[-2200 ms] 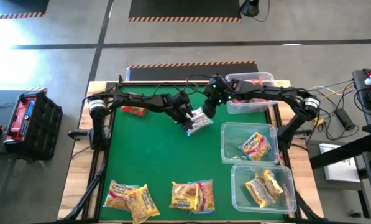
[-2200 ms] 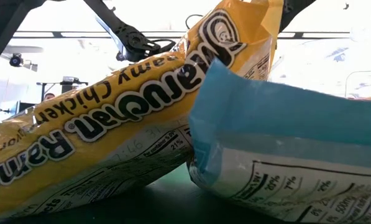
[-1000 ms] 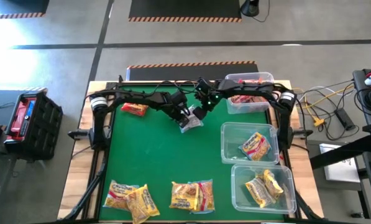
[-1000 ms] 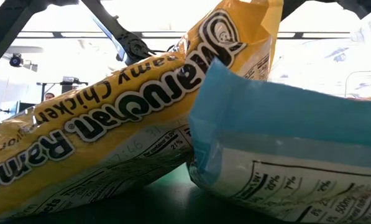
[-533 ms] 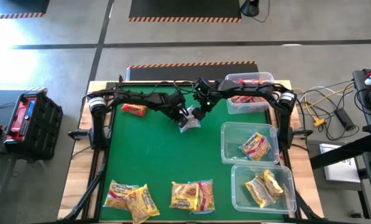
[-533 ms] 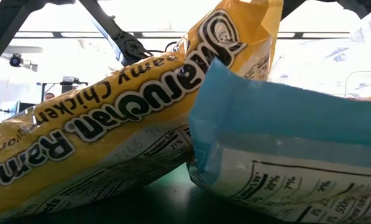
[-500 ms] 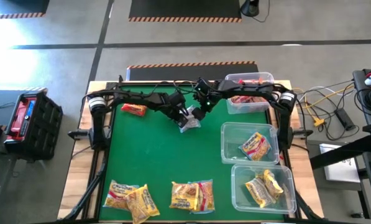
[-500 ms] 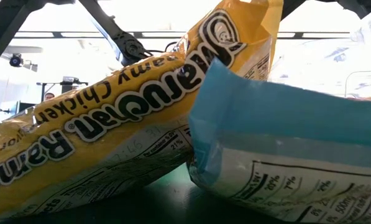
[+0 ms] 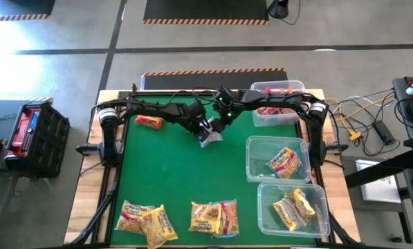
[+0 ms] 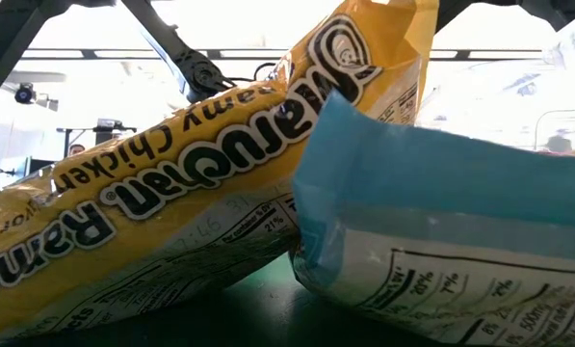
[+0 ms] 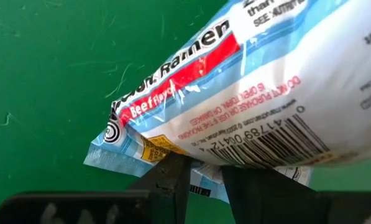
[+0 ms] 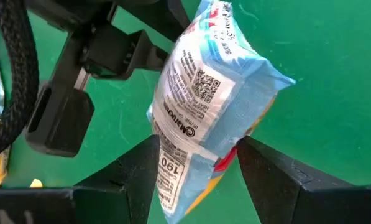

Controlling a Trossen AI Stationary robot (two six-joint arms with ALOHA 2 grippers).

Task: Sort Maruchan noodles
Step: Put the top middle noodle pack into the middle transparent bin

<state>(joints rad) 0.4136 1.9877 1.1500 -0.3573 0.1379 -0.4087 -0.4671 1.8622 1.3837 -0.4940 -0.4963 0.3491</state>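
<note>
Pinching the blue packet's (image 11: 235, 106) edge, left fingers (image 11: 204, 180); right fingers (image 12: 197, 168) straddle it.

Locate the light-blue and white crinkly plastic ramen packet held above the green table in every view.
High view: the light-blue and white crinkly plastic ramen packet hangs at the table's far middle, between both claws.
Low view: cannot tell; yellow and blue packets close to the lens block it.
Left wrist view: packet fills the frame, pinched at its edge.
Right wrist view: packet stands between the open fingers.
Shared landmark: the green table mat.

Green mat (image 9: 171, 173) centre open; bins (image 9: 279, 155) crowd right.
</note>
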